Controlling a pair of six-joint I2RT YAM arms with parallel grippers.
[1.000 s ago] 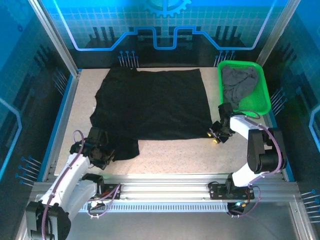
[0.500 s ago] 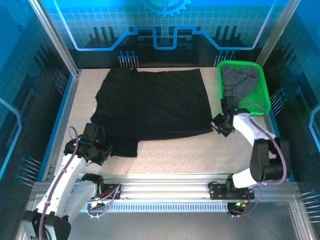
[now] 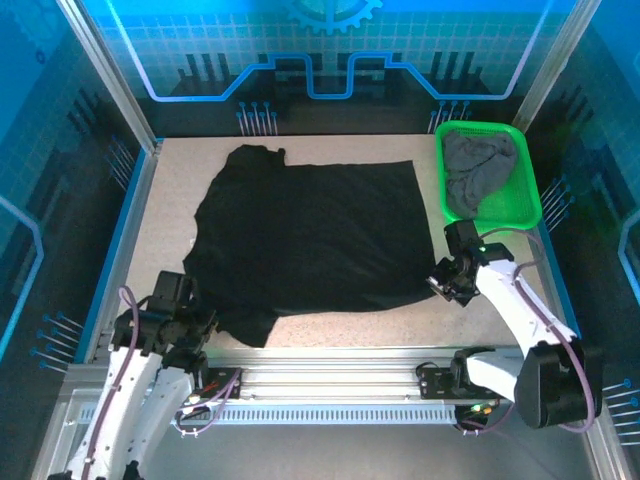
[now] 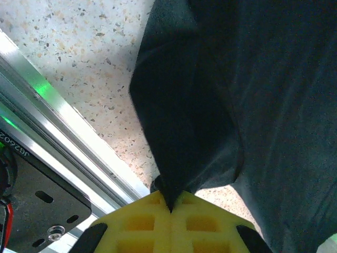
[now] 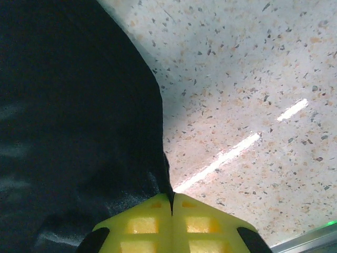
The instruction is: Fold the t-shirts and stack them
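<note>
The black t-shirt (image 3: 310, 235) lies spread over the middle of the table. My left gripper (image 3: 190, 322) is shut on its near left corner, close to the front rail; the left wrist view has the cloth (image 4: 210, 105) pinched between the yellow pads (image 4: 142, 221). At the near right corner of the black shirt, my right gripper (image 3: 447, 285) is shut on the hem, and the shirt's edge (image 5: 79, 121) runs into the closed pads (image 5: 200, 221). The dark grey t-shirt (image 3: 478, 170) sits crumpled in the green basket (image 3: 525, 195).
The green mesh basket stands at the back right corner, just beyond my right arm. The aluminium front rail (image 3: 330, 355) runs along the near edge, right beside my left gripper. Bare speckled tabletop (image 3: 470, 325) shows at the near right.
Both grippers have pulled the black shirt toward the front edge; its far edge has slid off the back wall. The left gripper moved up and slightly toward the rail, the right one toward the near right.
</note>
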